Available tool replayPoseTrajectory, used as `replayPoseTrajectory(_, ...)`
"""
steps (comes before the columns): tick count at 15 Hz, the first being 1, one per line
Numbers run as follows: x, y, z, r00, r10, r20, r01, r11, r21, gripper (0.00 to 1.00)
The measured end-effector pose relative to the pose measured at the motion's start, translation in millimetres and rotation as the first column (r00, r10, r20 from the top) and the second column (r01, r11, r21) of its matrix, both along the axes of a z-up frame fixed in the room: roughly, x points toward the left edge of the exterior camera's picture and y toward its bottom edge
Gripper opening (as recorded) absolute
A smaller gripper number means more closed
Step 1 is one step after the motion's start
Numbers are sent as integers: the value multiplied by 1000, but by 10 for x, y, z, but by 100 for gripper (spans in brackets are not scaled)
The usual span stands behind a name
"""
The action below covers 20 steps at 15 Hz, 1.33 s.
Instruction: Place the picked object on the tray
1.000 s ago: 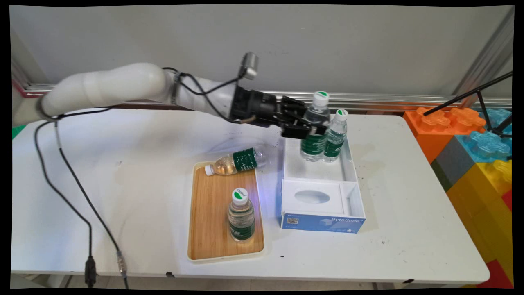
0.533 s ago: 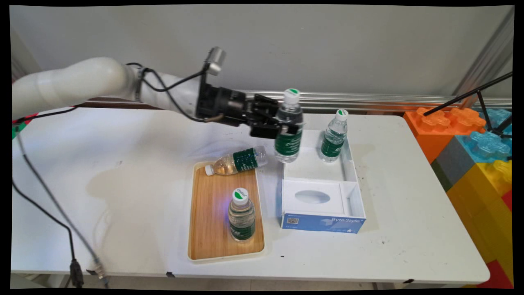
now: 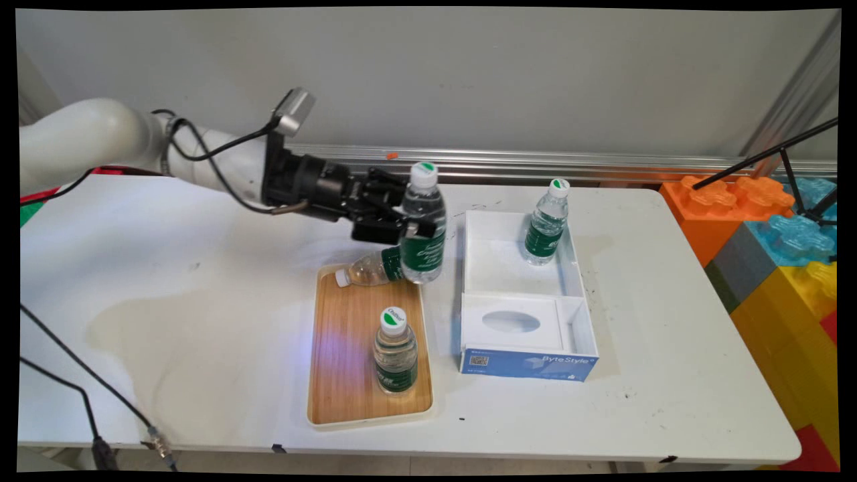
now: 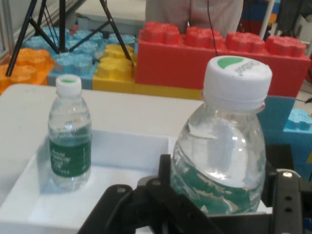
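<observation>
My gripper (image 3: 410, 231) is shut on a clear water bottle (image 3: 424, 224) with a green label and white cap, held upright in the air over the far end of the wooden tray (image 3: 341, 361). In the hand view that bottle (image 4: 222, 161) fills the lower right between my fingers. Behind it a second bottle (image 3: 367, 269) lies on its side across the tray's far edge. A third bottle (image 3: 395, 351) stands upright on the tray's near part. A fourth bottle (image 3: 548, 222) (image 4: 69, 132) stands in the far compartment of the white box (image 3: 577, 294).
The white box has a blue front wall and a near compartment with an oval cutout (image 3: 510, 322). Large coloured toy bricks (image 3: 776, 234) are stacked off the table's right end, with a black tripod leg (image 3: 763, 155) above them. Black cables (image 3: 80, 381) hang at the left.
My gripper has carried the held bottle up out of the white box and leftward, from beside the fourth bottle to above the tray's far end. The other bottles have not moved.
</observation>
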<state>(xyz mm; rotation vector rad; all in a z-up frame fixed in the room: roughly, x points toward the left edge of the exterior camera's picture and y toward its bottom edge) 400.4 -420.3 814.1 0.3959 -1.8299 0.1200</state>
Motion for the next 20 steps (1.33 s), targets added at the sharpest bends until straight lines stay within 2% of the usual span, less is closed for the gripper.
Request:
replayPoseTrajectory(4,175,135,-119,1000,-4,25,4,1000,9,0)
replayPoseTrajectory(12,359,238,-430,997,-4,79,3,1000,16,0)
replayPoseTrajectory(20,277,189,-717,995,12,95,-13,1000,16,0)
